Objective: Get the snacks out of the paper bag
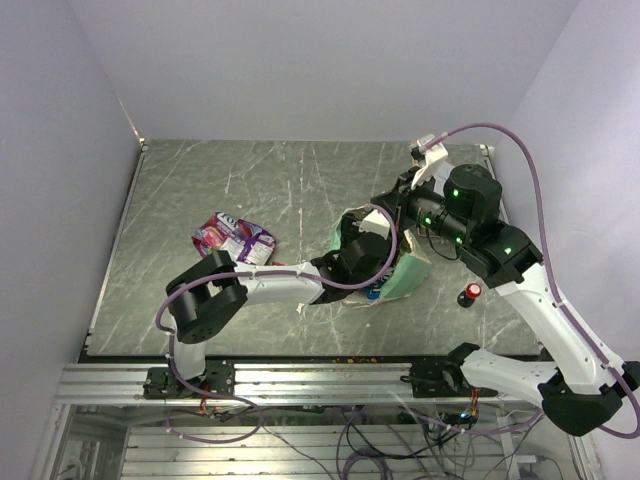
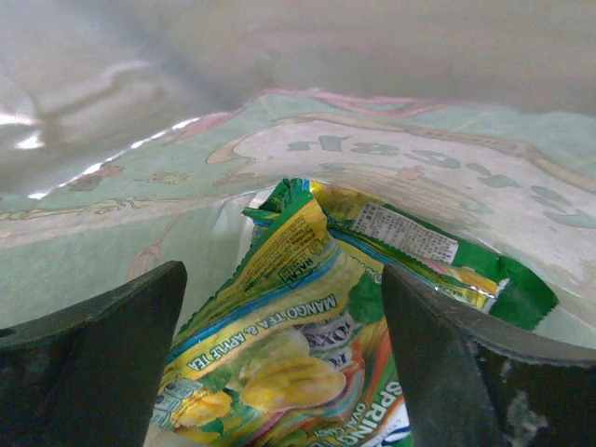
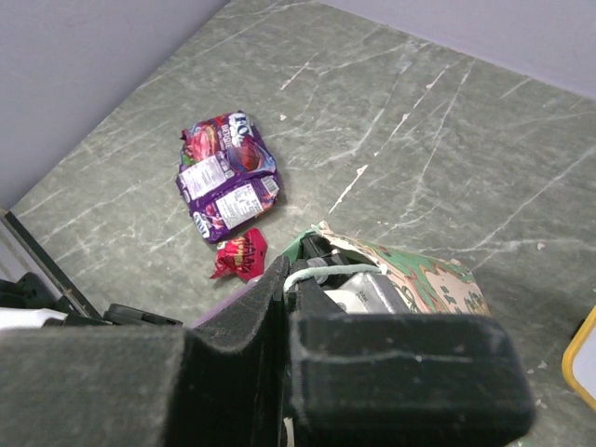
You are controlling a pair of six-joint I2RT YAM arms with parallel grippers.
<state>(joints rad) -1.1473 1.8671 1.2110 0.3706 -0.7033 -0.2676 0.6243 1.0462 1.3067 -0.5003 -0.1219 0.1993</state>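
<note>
The mint-green paper bag [image 1: 408, 276] lies on the table right of centre; it also shows in the right wrist view [image 3: 424, 277]. My left gripper [image 1: 365, 256] is inside the bag, open [image 2: 284, 372]. Its fingers [image 2: 102, 354] stand on either side of a yellow-green snack packet [image 2: 279, 317] without closing on it. A second green packet [image 2: 419, 247] lies behind it. My right gripper [image 1: 388, 206] is shut [image 3: 287, 279] on the bag's string handle [image 3: 335, 272] and holds the rim up. A purple snack packet [image 3: 226, 177] and a red wrapper [image 3: 240, 253] lie on the table to the bag's left [image 1: 235, 238].
A small red-capped black bottle [image 1: 470, 293] stands right of the bag, close to the right arm. A white object [image 1: 428, 158] sits at the back right edge. The table [image 1: 250, 180] is dark green marbled, with grey walls on three sides.
</note>
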